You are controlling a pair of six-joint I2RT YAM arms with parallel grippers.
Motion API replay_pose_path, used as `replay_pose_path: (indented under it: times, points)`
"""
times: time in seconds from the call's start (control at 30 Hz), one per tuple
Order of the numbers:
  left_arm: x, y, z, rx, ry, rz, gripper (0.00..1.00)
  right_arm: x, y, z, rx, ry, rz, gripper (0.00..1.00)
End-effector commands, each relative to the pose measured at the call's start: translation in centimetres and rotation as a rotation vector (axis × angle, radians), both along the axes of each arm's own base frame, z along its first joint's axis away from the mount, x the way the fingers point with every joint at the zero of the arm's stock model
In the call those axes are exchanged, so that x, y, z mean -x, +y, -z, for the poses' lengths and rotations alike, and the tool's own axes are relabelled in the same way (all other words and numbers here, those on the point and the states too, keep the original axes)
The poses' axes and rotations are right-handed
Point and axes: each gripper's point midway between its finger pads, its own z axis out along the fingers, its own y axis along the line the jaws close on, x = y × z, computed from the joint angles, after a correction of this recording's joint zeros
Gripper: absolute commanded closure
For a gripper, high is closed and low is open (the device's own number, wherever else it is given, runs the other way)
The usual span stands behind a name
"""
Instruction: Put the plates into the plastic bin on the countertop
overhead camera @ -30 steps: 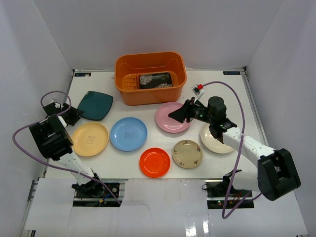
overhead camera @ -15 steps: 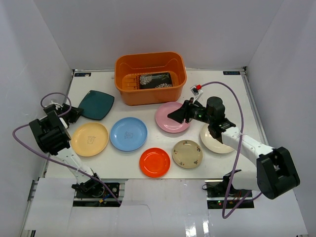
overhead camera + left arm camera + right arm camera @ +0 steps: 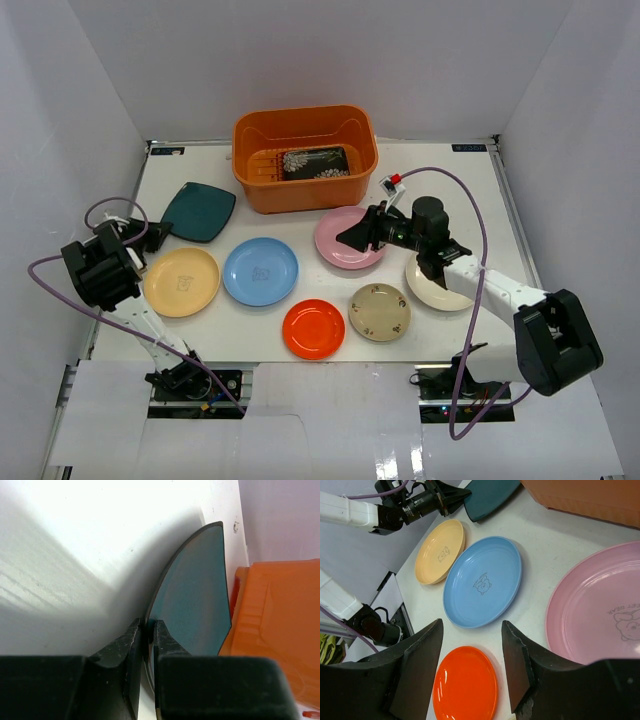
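Note:
My left gripper [image 3: 150, 233] [image 3: 149, 630] is shut on the near rim of the square teal plate [image 3: 198, 211] [image 3: 192, 600], which is tilted off the countertop [image 3: 300, 300], left of the orange plastic bin [image 3: 305, 157] [image 3: 277, 625]. The black flowered plate [image 3: 315, 163] lies inside the bin. My right gripper [image 3: 355, 238] [image 3: 472, 645] is open and empty, hovering over the near edge of the pink plate [image 3: 347, 238] [image 3: 595, 607]. The blue [image 3: 260, 271], tan-yellow [image 3: 181, 282], red [image 3: 313, 328], beige patterned [image 3: 380, 311] and cream [image 3: 436, 283] plates lie flat on the countertop.
White panels wall the countertop on the left, back and right. The left arm's purple cable [image 3: 60, 290] loops off the left edge. The right arm's cable [image 3: 470, 200] arcs above the cream plate.
My left gripper has shifted the teal plate slightly right, toward the bin. My right gripper has barely moved over the pink plate.

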Motion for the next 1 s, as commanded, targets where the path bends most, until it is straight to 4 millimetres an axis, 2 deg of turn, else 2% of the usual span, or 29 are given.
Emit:
replay_pose_path:
  times: [0.0, 0.07, 0.13, 0.23, 0.37, 0.63, 0.87, 0.9, 0.93, 0.97]
  points:
    - [0.6, -0.8, -0.9, -0.014, -0.025, 0.007, 1.00, -0.8, 0.7, -1.7, -0.015, -0.061, 0.002, 0.44]
    - [1.1, -1.6, -1.8, 0.053, -0.053, -0.008, 1.00, -0.8, 1.2, -1.6, -0.013, -0.056, -0.004, 0.44]
    - [0.8, -2.0, -4.4, 0.089, -0.134, -0.016, 1.00, -1.1, 1.9, -1.7, -0.017, -0.052, -0.014, 0.44]
    - [0.9, -2.4, -7.0, 0.096, -0.210, -0.016, 1.00, -0.7, 3.2, -2.4, -0.021, -0.064, -0.038, 0.44]
    - [0.9, -2.8, -9.7, 0.138, -0.292, -0.014, 1.00, 0.1, 5.4, -2.4, -0.010, -0.064, -0.080, 0.44]
    - [1.5, -3.2, -10.4, 0.209, -0.353, -0.012, 1.00, 0.5, 7.0, -2.8, -0.003, -0.075, -0.097, 0.44]
    - [3.1, -2.9, -13.0, 0.219, -0.411, -0.047, 1.00, 0.5, 8.7, -3.5, -0.004, -0.080, -0.119, 0.44]
    - [3.4, -3.0, -14.3, 0.202, -0.435, -0.052, 1.00, 0.5, 9.0, -3.6, -0.003, -0.077, -0.124, 0.43]
    - [3.6, -2.6, -14.8, 0.183, -0.441, -0.079, 1.00, 0.3, 9.3, -4.0, -0.008, -0.080, -0.128, 0.42]
    - [3.9, -2.5, -14.6, 0.183, -0.415, -0.096, 1.00, 0.4, 9.5, -3.9, -0.003, -0.074, -0.136, 0.41]
